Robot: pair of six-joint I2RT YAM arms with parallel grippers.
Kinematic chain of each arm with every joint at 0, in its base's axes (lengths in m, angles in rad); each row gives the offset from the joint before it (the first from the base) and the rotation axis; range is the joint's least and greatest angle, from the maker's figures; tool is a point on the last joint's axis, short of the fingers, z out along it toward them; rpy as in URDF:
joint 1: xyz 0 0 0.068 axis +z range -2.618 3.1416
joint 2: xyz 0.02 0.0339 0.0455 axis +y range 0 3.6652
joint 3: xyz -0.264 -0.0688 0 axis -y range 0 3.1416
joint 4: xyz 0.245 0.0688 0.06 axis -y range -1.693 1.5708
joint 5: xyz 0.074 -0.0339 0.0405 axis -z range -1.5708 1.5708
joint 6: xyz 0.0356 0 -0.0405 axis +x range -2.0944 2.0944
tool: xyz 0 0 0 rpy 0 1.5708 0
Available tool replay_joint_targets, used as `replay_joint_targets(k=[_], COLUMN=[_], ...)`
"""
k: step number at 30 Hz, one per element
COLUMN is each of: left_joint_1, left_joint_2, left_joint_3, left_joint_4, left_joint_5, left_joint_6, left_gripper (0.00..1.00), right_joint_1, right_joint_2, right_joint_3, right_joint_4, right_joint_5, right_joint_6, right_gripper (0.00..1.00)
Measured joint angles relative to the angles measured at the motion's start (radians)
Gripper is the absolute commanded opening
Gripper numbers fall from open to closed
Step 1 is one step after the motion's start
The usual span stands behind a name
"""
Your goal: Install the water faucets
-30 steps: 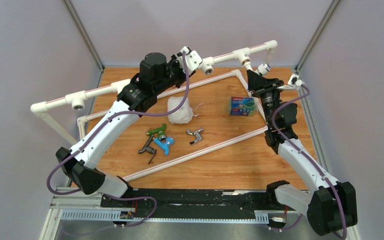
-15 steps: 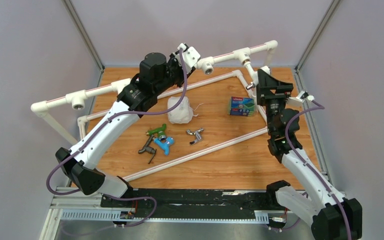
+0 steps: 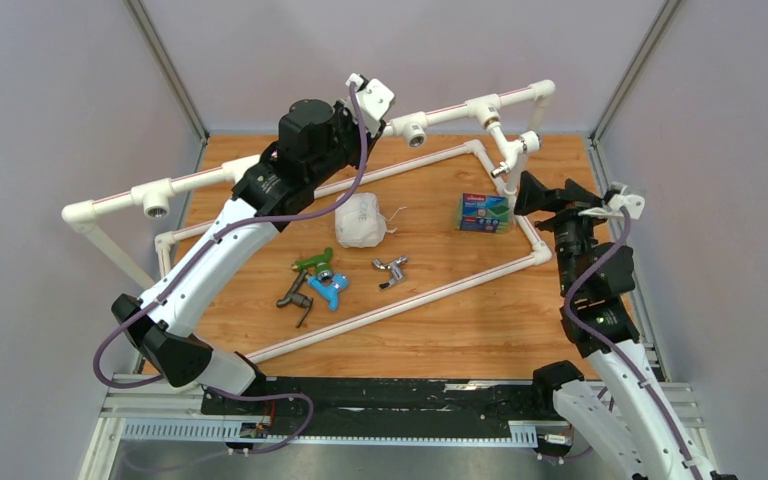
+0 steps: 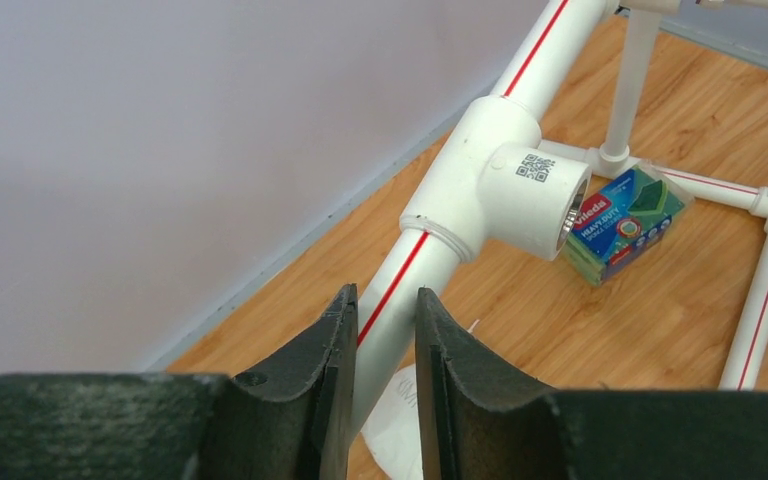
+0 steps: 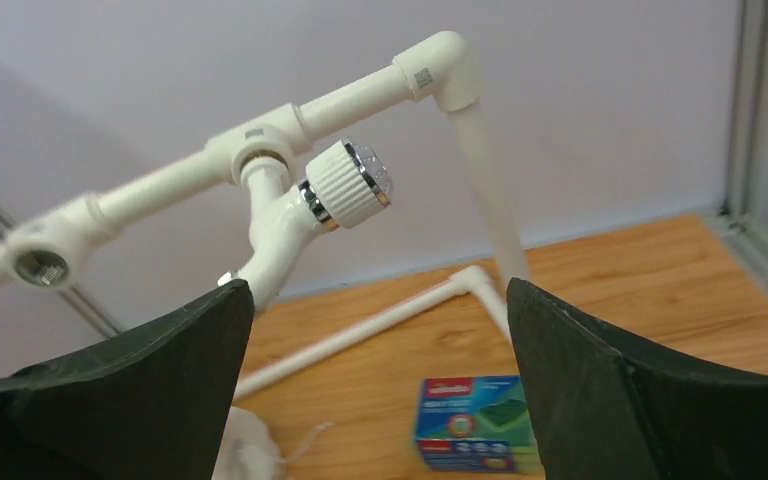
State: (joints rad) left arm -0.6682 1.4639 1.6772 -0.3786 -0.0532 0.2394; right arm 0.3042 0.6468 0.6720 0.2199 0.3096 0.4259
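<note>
A white faucet [image 3: 516, 148] hangs from the right tee of the raised white pipe; its ribbed knob [image 5: 350, 182] shows in the right wrist view. My right gripper [image 3: 550, 190] is wide open and empty, a little nearer than that faucet and not touching it. On the table lie a green faucet [image 3: 313, 262], a blue one [image 3: 330, 288], a dark grey one [image 3: 295, 297] and a chrome one [image 3: 390, 268]. My left gripper [image 4: 385, 300] hovers at the raised pipe [image 4: 400, 285], left of an empty tee [image 4: 520, 190]. Its jaws stand a narrow gap apart, with the pipe showing through the gap.
A blue and green sponge pack [image 3: 486, 212] and a crumpled white bag [image 3: 360, 220] lie inside the low pipe frame [image 3: 430, 292]. Another empty tee [image 3: 156, 205] sits on the raised pipe's left end. Grey walls close in on three sides.
My right gripper opened, let go of the white faucet and drew back toward the near right. The left gripper rose slightly off the pipe and its jaws narrowed.
</note>
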Motion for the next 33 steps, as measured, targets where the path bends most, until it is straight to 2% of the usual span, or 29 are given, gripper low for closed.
replay_joint_targets(k=[9, 11, 12, 17, 22, 27, 29, 33], left_joint_1=[0.0, 0.0, -0.001, -0.001, -0.001, -0.001, -0.001, -0.001], left_joint_2=[0.0, 0.0, 0.0, 0.0, 0.0, 0.0, 0.0, 0.003], left_joint_3=[0.012, 0.015, 0.015, 0.018, 0.019, 0.021, 0.023, 0.026], left_joint_4=[-0.018, -0.022, -0.023, -0.025, -0.026, -0.027, -0.027, -0.03], left_joint_5=[-0.008, -0.008, -0.008, -0.008, -0.008, -0.008, -0.008, -0.008], left_joint_6=[-0.018, -0.018, -0.018, -0.019, -0.019, -0.023, -0.025, -0.026], left_gripper=[0.0, 0.0, 0.0, 0.0, 0.0, 0.0, 0.0, 0.0], right_joint_1=[0.0, 0.0, 0.0, 0.0, 0.0, 0.0, 0.0, 0.0], right_joint_2=[-0.02, -0.001, 0.002, 0.078, 0.191, 0.293, 0.322, 0.377], right_joint_3=[0.031, 0.046, 0.048, 0.104, 0.168, 0.22, 0.229, 0.259], right_joint_4=[-0.101, -0.119, -0.119, -0.149, -0.165, -0.17, -0.168, -0.17], right_joint_5=[-0.238, -0.298, -0.307, -0.385, -0.399, -0.397, -0.397, -0.407], right_joint_6=[-1.008, -1.279, -1.314, -1.722, -1.969, -2.093, -2.108, -2.066], right_gripper=[1.0, 1.0, 1.0, 1.0, 0.95, 0.8, 0.68, 0.33])
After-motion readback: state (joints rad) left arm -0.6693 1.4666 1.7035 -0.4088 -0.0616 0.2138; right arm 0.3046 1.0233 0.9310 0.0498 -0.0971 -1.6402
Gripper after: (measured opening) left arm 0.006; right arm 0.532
